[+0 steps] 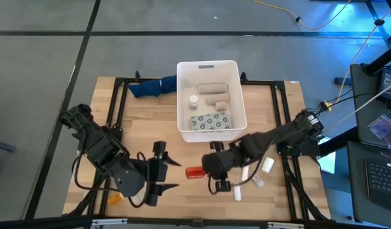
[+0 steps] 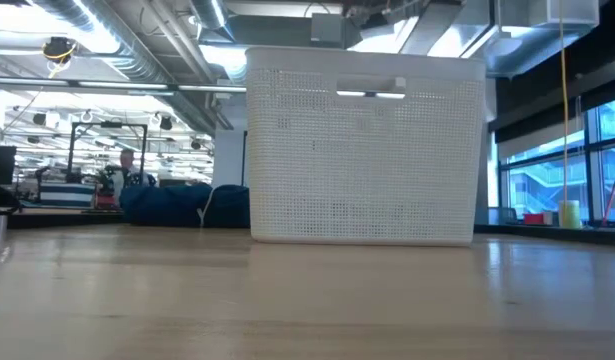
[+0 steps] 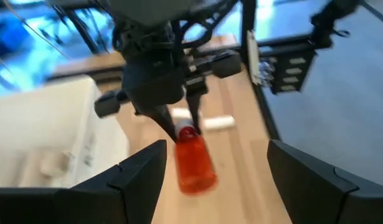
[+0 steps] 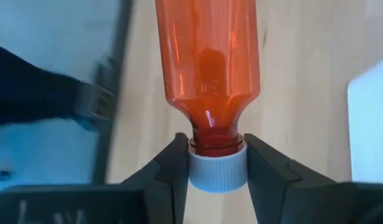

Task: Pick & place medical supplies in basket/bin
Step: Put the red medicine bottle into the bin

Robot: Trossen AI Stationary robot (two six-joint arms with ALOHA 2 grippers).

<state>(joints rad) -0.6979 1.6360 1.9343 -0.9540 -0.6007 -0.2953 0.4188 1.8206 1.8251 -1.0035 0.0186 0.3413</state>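
Observation:
The white basket/bin (image 1: pixel 208 95) stands at the far middle of the table, with beige rolls (image 1: pixel 211 88), a small white bottle (image 1: pixel 193 100) and a grey blister pack (image 1: pixel 209 121) inside. Just in front of it my right gripper (image 1: pixel 205 172) is shut on a red-orange pill bottle (image 1: pixel 194 172) with a white cap. My left gripper (image 1: pixel 166 175) stands open to the left of that bottle, facing it, with nothing between its fingers. Other white supplies (image 1: pixel 265 166) lie on the table at the near right. My right gripper pinches the bottle's white ribbed cap (image 4: pixel 217 171) between its two fingers, one on each side. The fingers (image 3: pixel 172 124) slant down from above. The red-orange body (image 3: pixel 194 163) hangs past the fingertips, tilted, cap end up, clear of the table.
A dark blue cloth (image 1: pixel 150 86) lies at the far left beside the bin. A small orange item (image 1: pixel 114 198) sits near the front edge under the left arm. White tubes or bottles (image 1: pixel 238 191) lie near the front right. Black frame rails run along the table's sides.

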